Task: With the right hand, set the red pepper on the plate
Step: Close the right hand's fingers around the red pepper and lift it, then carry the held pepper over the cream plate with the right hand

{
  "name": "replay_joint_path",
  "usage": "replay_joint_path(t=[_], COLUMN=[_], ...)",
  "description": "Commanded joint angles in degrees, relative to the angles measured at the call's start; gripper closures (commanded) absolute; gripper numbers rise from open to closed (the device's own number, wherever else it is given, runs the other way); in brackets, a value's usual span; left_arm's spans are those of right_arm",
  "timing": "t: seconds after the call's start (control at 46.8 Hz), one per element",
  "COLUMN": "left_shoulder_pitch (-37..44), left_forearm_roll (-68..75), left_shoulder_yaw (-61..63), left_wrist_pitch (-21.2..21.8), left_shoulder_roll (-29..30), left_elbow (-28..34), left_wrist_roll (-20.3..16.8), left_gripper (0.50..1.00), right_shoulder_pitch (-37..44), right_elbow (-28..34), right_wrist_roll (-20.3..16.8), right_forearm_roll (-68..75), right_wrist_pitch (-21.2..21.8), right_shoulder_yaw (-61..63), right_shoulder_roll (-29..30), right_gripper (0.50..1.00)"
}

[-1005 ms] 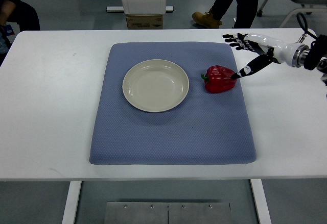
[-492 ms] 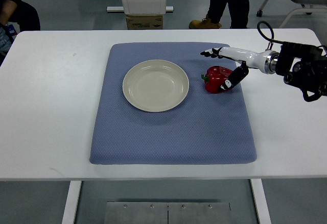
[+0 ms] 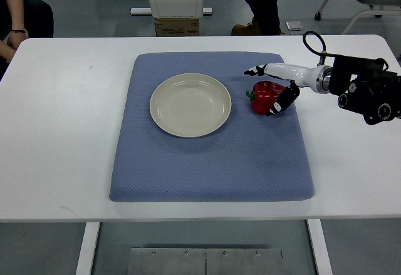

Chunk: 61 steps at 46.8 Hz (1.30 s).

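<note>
Top view: the red pepper lies near the blue mat's right edge, just beside the plate. The right hand straddles it, fingers spread, seemingly not yet closed. It looks light, firm and glossy, so slippery; grasp across its broad body.

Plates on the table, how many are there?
1. The plate sits on the blue mat, left of the red pepper, which the right hand straddles. None appear hidden.
</note>
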Motion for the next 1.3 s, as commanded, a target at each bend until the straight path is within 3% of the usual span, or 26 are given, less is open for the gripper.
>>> replay_joint_path(t=[0.0,0.257,0.406,0.449,0.556,0.577,0.791,1.09,1.283], left_shoulder_pitch=[0.0,0.0,0.0,0.0,0.0,0.0,0.0,0.0,0.0], left_forearm_roll=[0.0,0.0,0.0,0.0,0.0,0.0,0.0,0.0,0.0], left_shoulder_yaw=[0.0,0.0,0.0,0.0,0.0,0.0,-0.1,0.0,0.0], left_wrist_pitch=[0.0,0.0,0.0,0.0,0.0,0.0,0.0,0.0,0.0], left_shoulder_roll=[0.0,0.0,0.0,0.0,0.0,0.0,0.0,0.0,0.0], left_elbow=[0.0,0.0,0.0,0.0,0.0,0.0,0.0,0.0,0.0], left_wrist_roll=[-0.1,0.0,0.0,0.0,0.0,0.0,0.0,0.0,0.0], left_gripper=[0.5,0.5,0.5,0.5,0.5,0.5,0.5,0.5,0.5], right_shoulder_pitch=[0.2,0.3,0.3,0.3,0.3,0.3,1.5,2.6,6.4], right_elbow=[-0.7,-0.9,-0.9,-1.0,-1.0,-1.0,-1.0,-0.9,2.5], right_wrist_roll=[-1.0,-1.7,-1.7,-1.7,-1.2,-1.1,1.4,1.6,2.9], right_forearm_roll=[0.0,0.1,0.1,0.1,0.1,0.1,0.8,1.9,3.0], right_wrist_pitch=[0.0,0.1,0.1,0.1,0.0,-0.1,-0.9,-1.2,-0.9], right_shoulder_yaw=[-0.6,-1.4,-2.5,-2.5,-2.5,-2.5,-2.4,-1.8,-1.8], right_shoulder_roll=[0.7,1.1,1.2,1.2,1.6,1.6,1.8,0.8,-0.6], right_gripper=[0.565,0.597,0.657,0.713,0.987,1.0,1.0,1.0,1.0])
